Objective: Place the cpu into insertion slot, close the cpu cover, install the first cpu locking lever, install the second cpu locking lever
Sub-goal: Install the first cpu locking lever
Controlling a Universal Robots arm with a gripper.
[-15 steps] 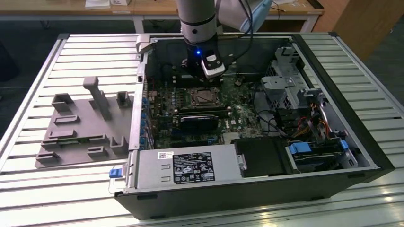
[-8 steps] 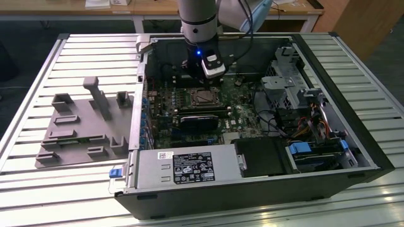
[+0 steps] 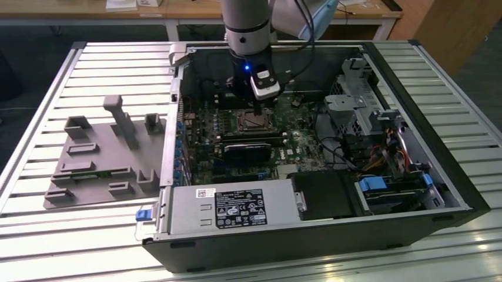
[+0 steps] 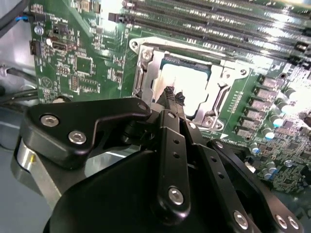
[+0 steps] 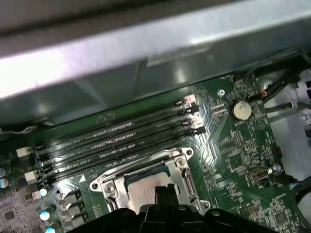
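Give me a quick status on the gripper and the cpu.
Gripper shut, empty, tips just over the cpu. Cpu seated in the insertion slot, cpu cover down around it. Nothing in the way.

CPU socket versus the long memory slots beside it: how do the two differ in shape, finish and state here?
The insertion slot is square with a bright metal frame; the memory slots are long, narrow and black. The socket holds the cpu, its pale metal top showing through the cpu cover; the memory slots look unfilled. The gripper hangs right over the socket, not over the memory slots. Both sit on the same green board.
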